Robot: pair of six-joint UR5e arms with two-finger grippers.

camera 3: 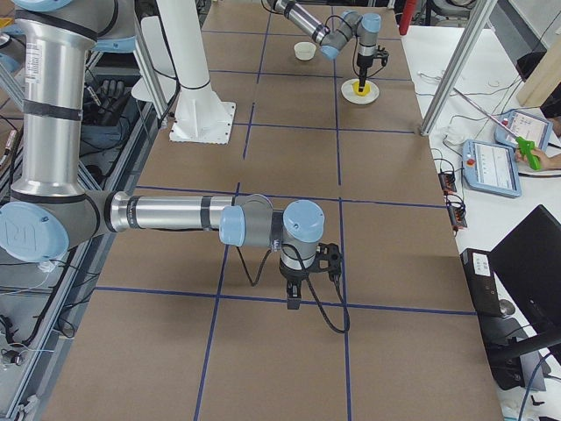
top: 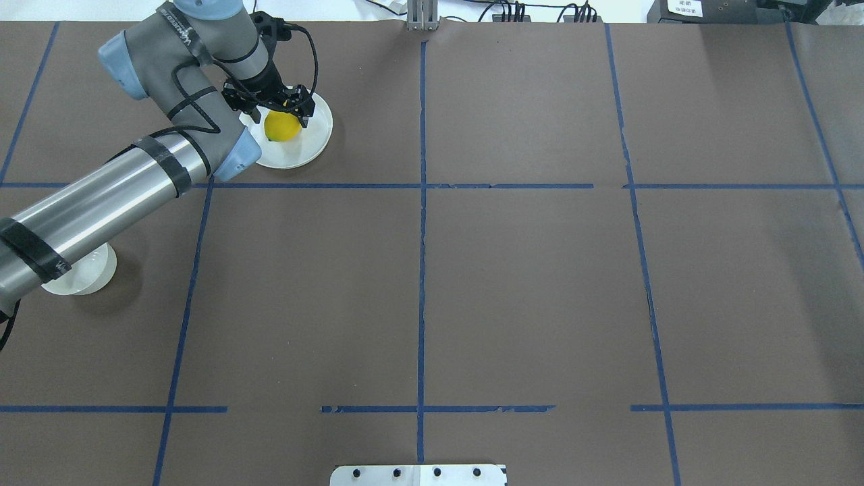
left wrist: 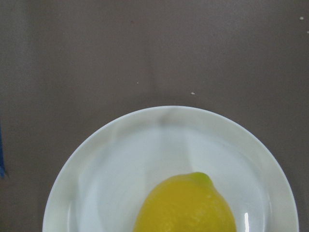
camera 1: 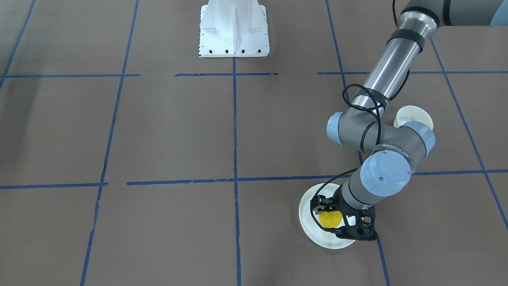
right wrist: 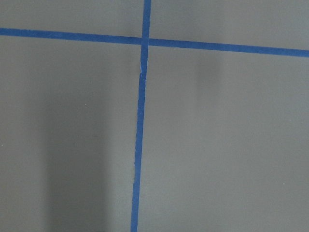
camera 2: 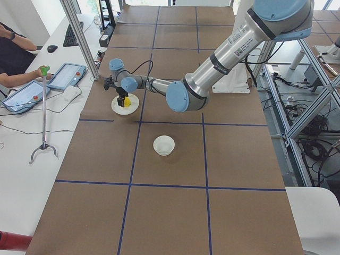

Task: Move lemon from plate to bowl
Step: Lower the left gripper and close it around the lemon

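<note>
The yellow lemon (camera 1: 330,217) lies on the flat white plate (camera 1: 313,234) left of centre on the table in the overhead view (top: 282,126). My left gripper (top: 280,116) is open and low over the plate, one finger on each side of the lemon. The left wrist view shows the lemon (left wrist: 186,205) resting on the plate (left wrist: 96,145), green tip up. The small deep white bowl (top: 84,277) stands nearer the robot, partly hidden under my left forearm, and is empty in the exterior left view (camera 2: 163,144). My right gripper (camera 3: 294,300) shows only in the exterior right view, and I cannot tell its state.
The brown table cover is crossed by blue tape lines (top: 422,202). The white robot base plate (camera 1: 234,31) sits at the table's middle edge. My right arm (camera 3: 175,213) stretches high over the table's right end. An operator with tablets sits beyond the far side (camera 2: 16,53).
</note>
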